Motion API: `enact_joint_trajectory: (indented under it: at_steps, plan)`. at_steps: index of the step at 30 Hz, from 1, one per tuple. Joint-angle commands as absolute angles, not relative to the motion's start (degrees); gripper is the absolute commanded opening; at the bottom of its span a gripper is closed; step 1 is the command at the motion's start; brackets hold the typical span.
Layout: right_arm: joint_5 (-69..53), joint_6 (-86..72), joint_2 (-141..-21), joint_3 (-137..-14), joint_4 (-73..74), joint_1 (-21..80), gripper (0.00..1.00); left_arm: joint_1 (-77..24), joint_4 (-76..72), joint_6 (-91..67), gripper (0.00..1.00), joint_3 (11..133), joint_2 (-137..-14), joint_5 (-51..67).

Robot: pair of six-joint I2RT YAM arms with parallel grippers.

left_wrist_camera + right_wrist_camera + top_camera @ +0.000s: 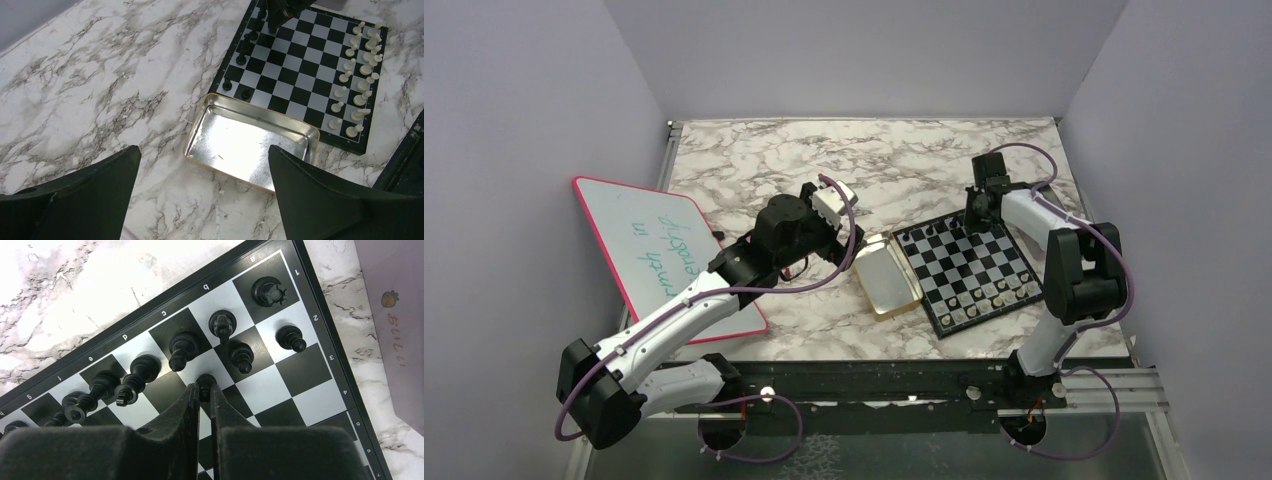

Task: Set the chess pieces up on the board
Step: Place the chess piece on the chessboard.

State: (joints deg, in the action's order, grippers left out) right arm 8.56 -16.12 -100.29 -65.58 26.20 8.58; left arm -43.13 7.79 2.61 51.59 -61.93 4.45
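Note:
The board [964,262] lies at the right of the marble table. Pale chess pieces [357,65] stand in two rows along its near edge, and black ones [180,347] line the far edge. My right gripper [204,390] points down over the far side of the board [310,400], shut on a black pawn [205,381] that stands on a white square, in the second row. My left gripper [204,150] hangs open above the marble, with nothing between its fingers, just short of the tin.
A gold tin [886,280], showing only bare metal inside, lies against the board's left side. A pink-rimmed whiteboard [659,250] rests at the table's left edge. Lilac walls [395,315] stand close on the right and at the back.

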Motion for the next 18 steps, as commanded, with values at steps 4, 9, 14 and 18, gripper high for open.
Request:
enact_joint_trajectory:
  at_steps: [4,9,14,18]
  plan:
    - [10.5,-16.7,-101.6,-67.0,25.1,8.8,0.15,-43.1,6.6,2.3,0.99,51.2,-60.9,3.7]
    - [10.6,-16.5,-101.8,-67.1,25.6,8.8,0.16,-43.1,6.6,2.2,0.99,51.2,-60.9,3.8]
    - [10.5,-16.6,-101.7,-67.4,25.9,8.8,0.19,-43.1,6.6,2.2,0.99,51.2,-60.9,3.8]
    - [10.2,-16.6,-101.5,-67.6,26.0,8.9,0.22,-43.1,6.6,2.2,0.99,51.2,-60.8,3.8]
